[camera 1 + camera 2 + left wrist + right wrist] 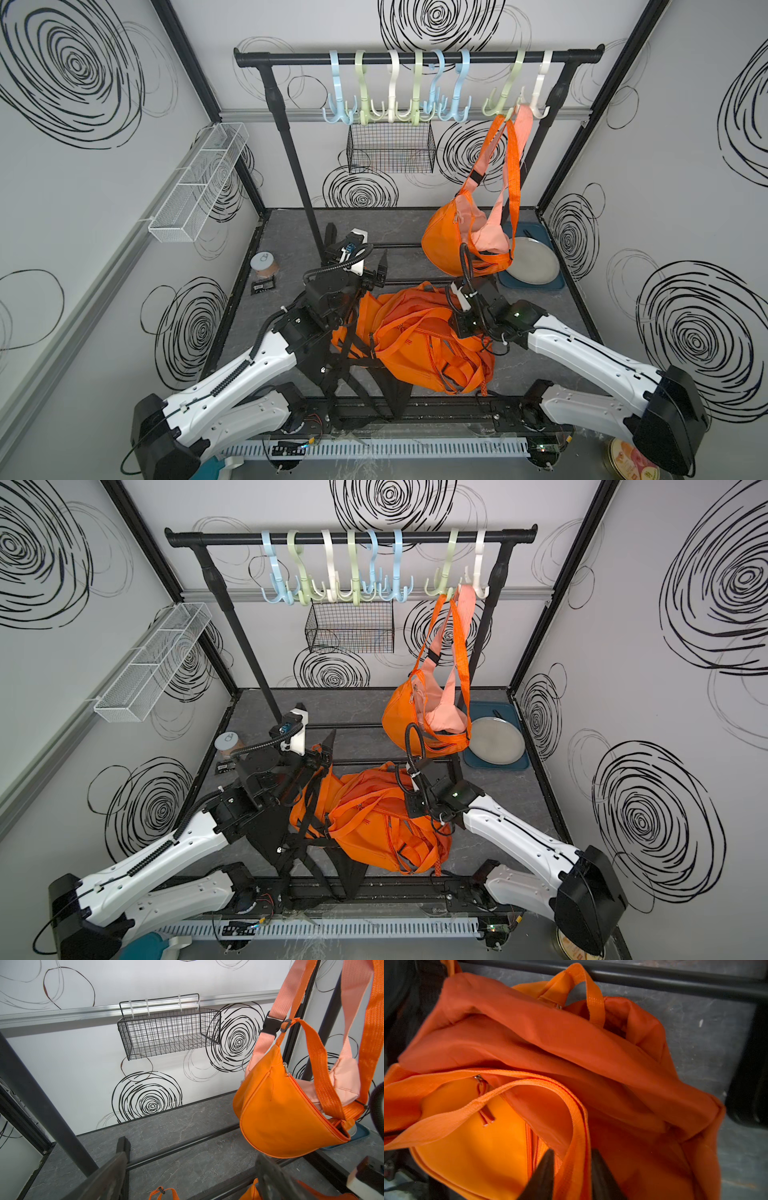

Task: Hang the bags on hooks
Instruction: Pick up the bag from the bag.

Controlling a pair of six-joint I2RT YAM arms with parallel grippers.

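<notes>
The orange bag lies crumpled on the grey floor under the rack; the right gripper is closing on its strap; the left gripper gapes wide nearby, empty; a smaller orange pouch hangs from the rack's hooks.

White arms, blk joints, cables

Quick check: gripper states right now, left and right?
Left gripper: open, holding nothing.
Right gripper: partly open, still closing on the strap of the orange bag.
</notes>
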